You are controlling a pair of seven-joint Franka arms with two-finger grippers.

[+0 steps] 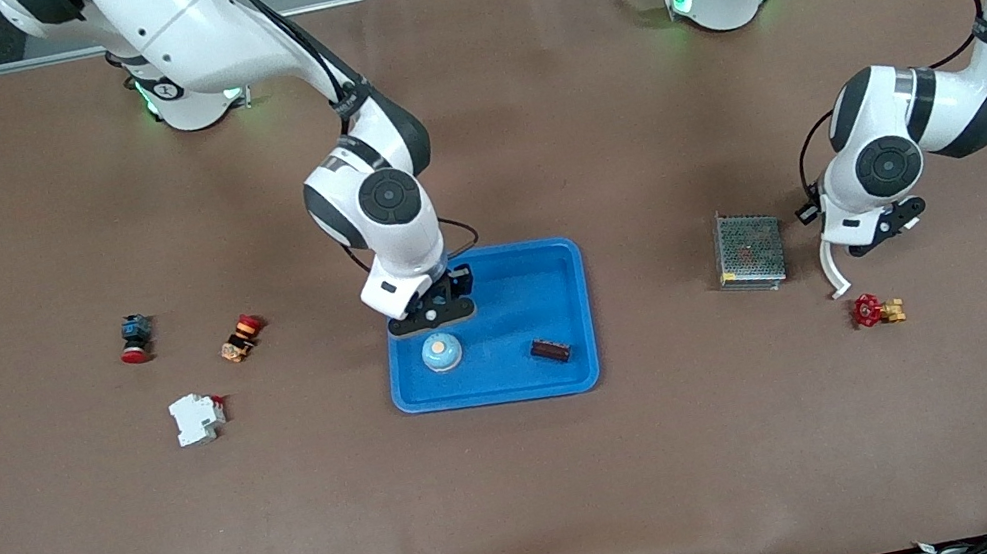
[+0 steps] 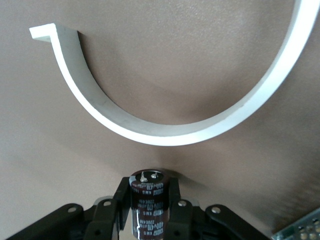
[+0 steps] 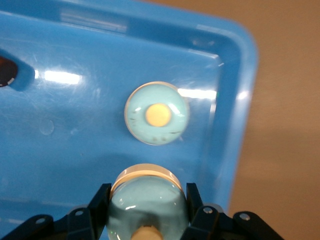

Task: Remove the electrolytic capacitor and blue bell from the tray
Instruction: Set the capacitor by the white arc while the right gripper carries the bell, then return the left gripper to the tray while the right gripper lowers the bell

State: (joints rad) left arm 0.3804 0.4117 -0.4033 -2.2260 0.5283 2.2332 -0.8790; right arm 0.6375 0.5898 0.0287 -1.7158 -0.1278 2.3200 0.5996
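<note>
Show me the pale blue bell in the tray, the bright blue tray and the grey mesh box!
Pale blue round bell [image 1: 441, 352], front view, its orange button.
Bright blue plastic tray [image 1: 518, 298], front view, bare floor.
Grey metal mesh box [image 1: 750, 249], front view, its top.

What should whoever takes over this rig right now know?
Left claw: shut on an electrolytic capacitor, over bare table beside the white curved strip, near the mesh box.
Right claw: shut on a blue bell, over the tray.
In tray: a second bell and a dark cylindrical part, likely another capacitor.
Done: one capacitor is out.
Left: set it down, carry the held bell out, then probably clear the tray's other two.
</note>
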